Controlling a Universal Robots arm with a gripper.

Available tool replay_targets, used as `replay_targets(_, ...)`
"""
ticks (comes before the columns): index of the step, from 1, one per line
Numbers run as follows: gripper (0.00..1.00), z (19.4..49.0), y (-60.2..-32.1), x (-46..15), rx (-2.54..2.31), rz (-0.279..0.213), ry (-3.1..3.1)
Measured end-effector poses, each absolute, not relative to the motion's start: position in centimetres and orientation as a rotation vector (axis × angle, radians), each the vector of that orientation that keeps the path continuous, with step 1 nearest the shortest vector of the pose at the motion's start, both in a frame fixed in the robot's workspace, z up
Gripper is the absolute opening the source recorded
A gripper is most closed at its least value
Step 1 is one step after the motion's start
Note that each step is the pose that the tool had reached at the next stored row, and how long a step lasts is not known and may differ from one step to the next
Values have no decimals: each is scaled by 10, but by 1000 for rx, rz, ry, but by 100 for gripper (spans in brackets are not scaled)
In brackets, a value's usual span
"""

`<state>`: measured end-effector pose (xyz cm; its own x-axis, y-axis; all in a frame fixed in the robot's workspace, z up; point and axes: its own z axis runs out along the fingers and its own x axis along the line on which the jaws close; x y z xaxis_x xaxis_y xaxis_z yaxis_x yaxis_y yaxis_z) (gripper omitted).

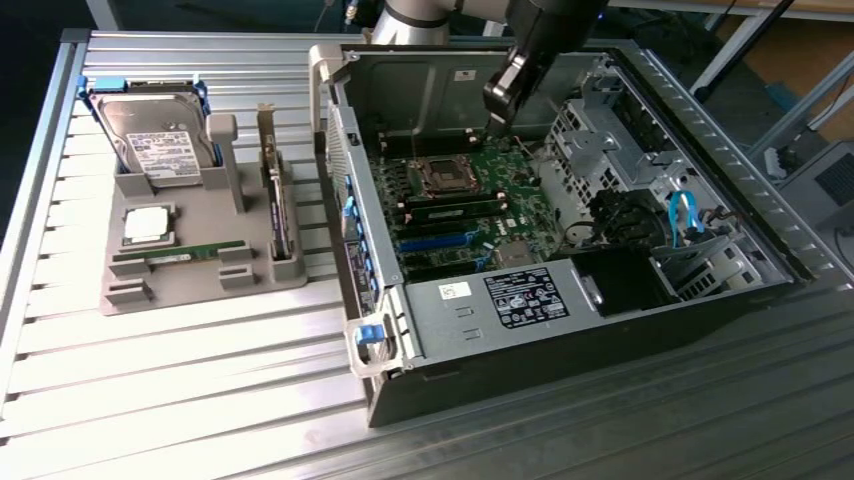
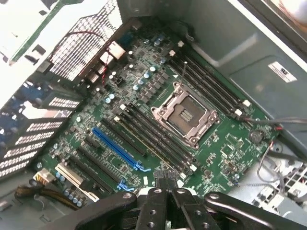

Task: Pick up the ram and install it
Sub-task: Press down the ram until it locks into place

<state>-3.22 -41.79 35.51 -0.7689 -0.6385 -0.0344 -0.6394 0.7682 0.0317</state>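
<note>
The ram (image 1: 179, 252), a slim green stick, lies in a slot of the grey holder (image 1: 187, 290) on the exterior view's left, well away from the arm. My gripper (image 1: 498, 118) hangs inside the open computer case (image 1: 561, 300), above the motherboard (image 1: 461, 200) near the back wall. In the wrist view the gripper (image 2: 165, 182) is shut with nothing between its black fingers. It points down at the motherboard (image 2: 225, 148), just past the long black memory slots (image 2: 153, 134) beside the empty processor socket (image 2: 184, 112).
The holder also carries a hard drive (image 1: 154, 140), a square silver processor chip (image 1: 147, 225) and an upright dark expansion card (image 1: 278, 205). Case walls, a drive cage (image 1: 607, 130) and cables (image 1: 683, 215) surround the motherboard. A blue slot (image 2: 117, 148) lies beside the memory slots.
</note>
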Motion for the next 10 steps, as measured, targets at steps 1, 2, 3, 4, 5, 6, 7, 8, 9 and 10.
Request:
replay_targets(1,10,355,-418,-32,-1038,65,2941)
replay_targets(2,10,355,-418,-32,-986,64,2959)
replay_targets(3,10,355,-418,-32,-961,64,2966)
replay_targets(4,10,355,-418,-32,-933,63,2975)
replay_targets(5,10,355,-418,-32,-904,63,2983)
replay_targets(6,10,355,-418,-32,-882,63,2990)
replay_targets(7,10,355,-418,-32,-841,62,3001)
replay_targets(8,10,355,-418,-32,-818,62,3007)
replay_targets(9,10,355,-418,-32,-797,61,3012)
replay_targets(10,10,355,-418,-32,-774,61,3018)
